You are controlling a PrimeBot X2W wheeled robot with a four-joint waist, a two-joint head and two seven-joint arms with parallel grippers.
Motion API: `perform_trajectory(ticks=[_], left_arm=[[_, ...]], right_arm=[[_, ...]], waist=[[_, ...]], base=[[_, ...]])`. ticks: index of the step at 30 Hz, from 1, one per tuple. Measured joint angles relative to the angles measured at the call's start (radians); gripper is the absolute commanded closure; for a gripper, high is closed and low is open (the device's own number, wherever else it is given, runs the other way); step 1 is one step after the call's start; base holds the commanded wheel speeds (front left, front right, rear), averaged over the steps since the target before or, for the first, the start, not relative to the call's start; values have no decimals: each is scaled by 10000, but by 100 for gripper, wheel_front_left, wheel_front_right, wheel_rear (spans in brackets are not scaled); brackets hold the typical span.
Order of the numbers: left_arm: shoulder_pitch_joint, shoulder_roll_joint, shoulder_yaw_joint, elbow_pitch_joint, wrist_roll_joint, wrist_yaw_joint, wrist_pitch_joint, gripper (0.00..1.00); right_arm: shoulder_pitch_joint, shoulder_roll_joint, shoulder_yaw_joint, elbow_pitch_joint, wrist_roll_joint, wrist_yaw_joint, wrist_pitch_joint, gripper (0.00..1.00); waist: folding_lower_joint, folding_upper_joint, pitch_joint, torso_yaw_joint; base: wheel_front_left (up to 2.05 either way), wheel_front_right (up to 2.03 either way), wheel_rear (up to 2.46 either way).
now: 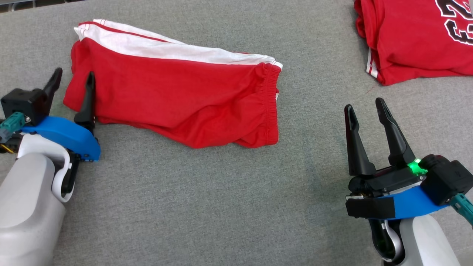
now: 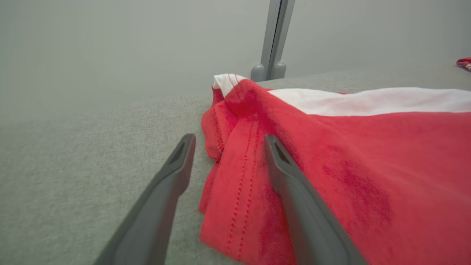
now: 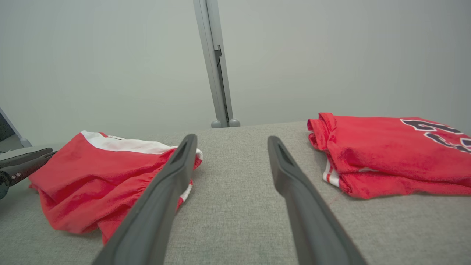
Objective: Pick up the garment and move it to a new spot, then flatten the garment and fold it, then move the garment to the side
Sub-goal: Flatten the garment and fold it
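The garment (image 1: pixel 173 96), red shorts with a white side stripe, lies folded on the grey table, its hem end to the left and its waistband to the right. My left gripper (image 1: pixel 72 79) is open at the hem end, one finger over the red cloth and the other off its edge. In the left wrist view the hem corner (image 2: pixel 235 173) sits between the spread fingers of the left gripper (image 2: pixel 228 141), not pinched. My right gripper (image 1: pixel 364 107) stands open over bare table, well right of the waistband. The right wrist view shows the garment (image 3: pixel 92 176) left of the right gripper (image 3: pixel 230 141).
A folded red jersey with dark lettering (image 1: pixel 417 37) lies at the back right; it is the red jersey (image 3: pixel 393 154) right of the fingers in the right wrist view. A grey post (image 3: pixel 217 66) rises at the table's far edge. Bare grey cloth (image 1: pixel 221 207) spreads in front of the shorts.
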Motion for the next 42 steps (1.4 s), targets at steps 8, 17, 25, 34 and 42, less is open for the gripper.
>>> perform_trajectory(ticks=[8, 17, 25, 34, 42], left_arm=[[156, 100, -290, 203, -50, 42, 894, 0], [139, -42, -479, 385, -399, -98, 1338, 100], [337, -499, -585, 59, -621, -167, 474, 100], [1796, -890, -568, -1279, -934, 222, -88, 100], [3568, -976, -518, -2424, -1388, 765, 17, 100]], right_arm=[[-20, 2, 96, 38, 2, 0, 19, 0], [-45, 2, 157, 293, -15, 0, 27, 0], [-1, 4, -86, 600, -188, 0, 94, 0], [413, 2, -625, 1089, -476, 0, 265, 0], [789, 2, -1091, 1160, -616, 0, 447, 0]], waist=[[0, 0, 17, 5], [1, 0, -108, -7], [1, 0, -605, 494], [1, 0, -1535, 1526], [1, 0, -1895, 2019]], base=[[0, 0, 0], [0, 0, 0], [0, 0, 0], [0, 0, 0], [0, 0, 0]])
